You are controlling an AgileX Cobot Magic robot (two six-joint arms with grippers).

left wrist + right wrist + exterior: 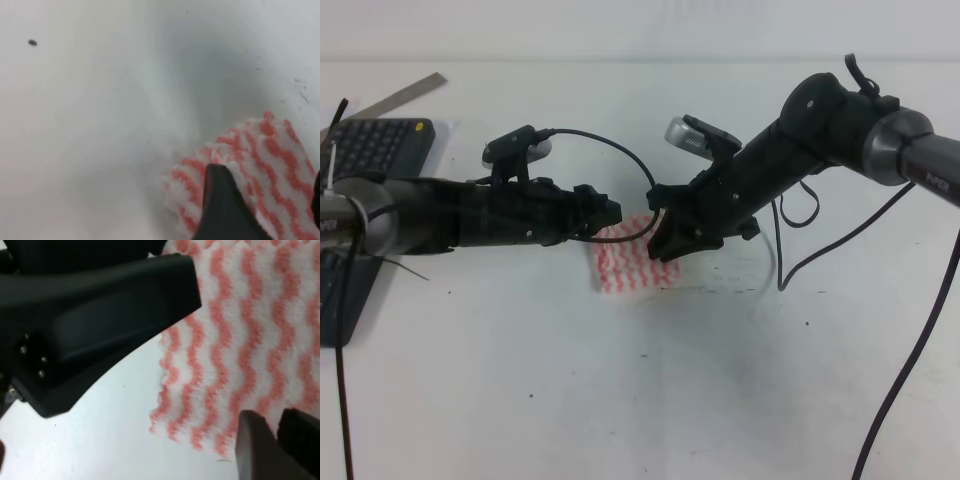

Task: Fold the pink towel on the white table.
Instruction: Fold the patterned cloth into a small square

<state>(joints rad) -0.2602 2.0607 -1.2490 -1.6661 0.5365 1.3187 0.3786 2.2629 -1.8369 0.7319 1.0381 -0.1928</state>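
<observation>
Both grippers are met over the pink towel [632,262] near the white table's [650,400] middle.
Closed fingers are seen on the right gripper [272,440]; the left gripper is open.

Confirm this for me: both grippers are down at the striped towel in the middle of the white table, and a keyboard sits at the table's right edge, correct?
Not quite. The keyboard sits at the left edge, as the exterior high view shows. Both the left gripper and right gripper are at the striped towel on the white table.
</observation>
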